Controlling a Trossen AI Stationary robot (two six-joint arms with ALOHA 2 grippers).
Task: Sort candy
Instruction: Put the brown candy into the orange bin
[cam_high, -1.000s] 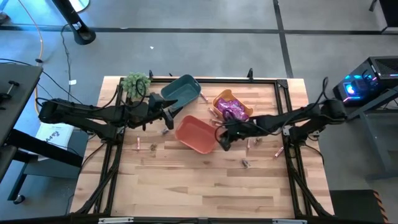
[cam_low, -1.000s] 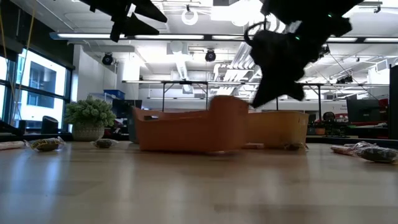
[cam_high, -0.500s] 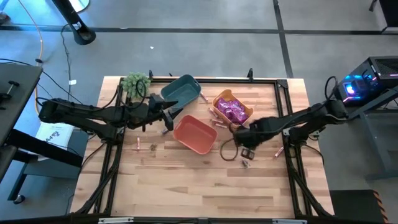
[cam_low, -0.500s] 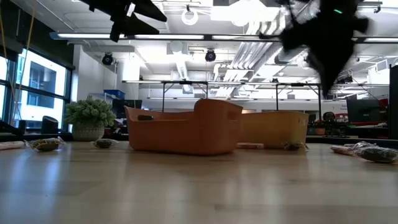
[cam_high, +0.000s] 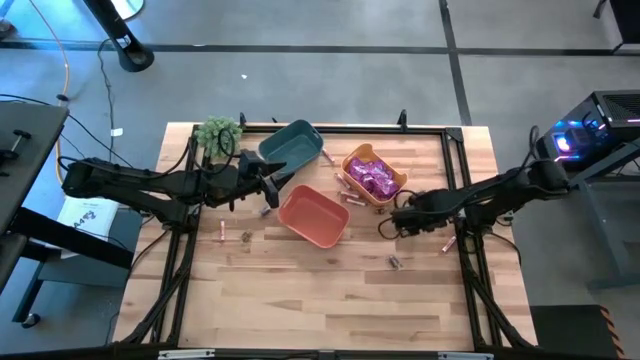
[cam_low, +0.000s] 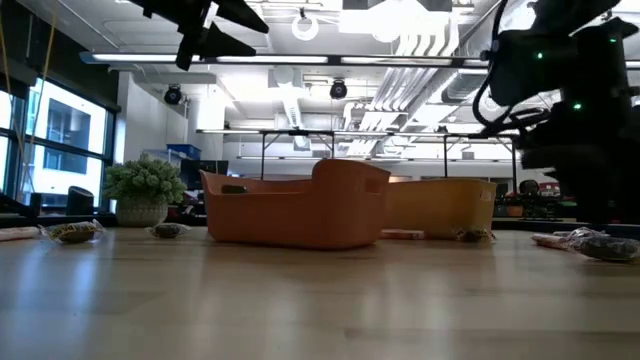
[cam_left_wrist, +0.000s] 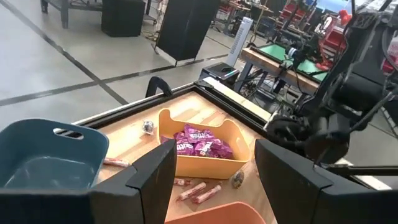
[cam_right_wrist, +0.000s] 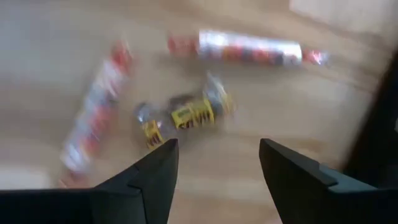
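Candy lies scattered on the wooden table. Magenta packets (cam_high: 374, 178) fill the yellow bin (cam_high: 352, 159). Pink sticks (cam_high: 346, 192) lie on the table beside it, and a pink stick (cam_high: 221, 231) and a dark piece (cam_high: 246, 236) lie at the left. My right gripper (cam_high: 386, 225) hangs open low over the table right of the orange bin (cam_high: 313, 216). In its wrist view a dark brownish piece (cam_right_wrist: 184, 116) lies ahead of its fingers, between two pink sticks (cam_right_wrist: 93, 127) (cam_right_wrist: 249, 46). My left gripper (cam_high: 272, 190) waits open between the teal bin (cam_high: 290, 148) and the orange bin.
A green plant ball (cam_high: 218, 132) stands at the far left corner. The three bins crowd the table's far middle. More candy lies near the right arm (cam_high: 445, 246) (cam_high: 395, 262). Bare wood stretches along the near half of the table (cam_high: 320, 310).
My right gripper has left the orange bin's right side, swung toward the table's right edge and come down close to the candy lying there. It has opened on the way.
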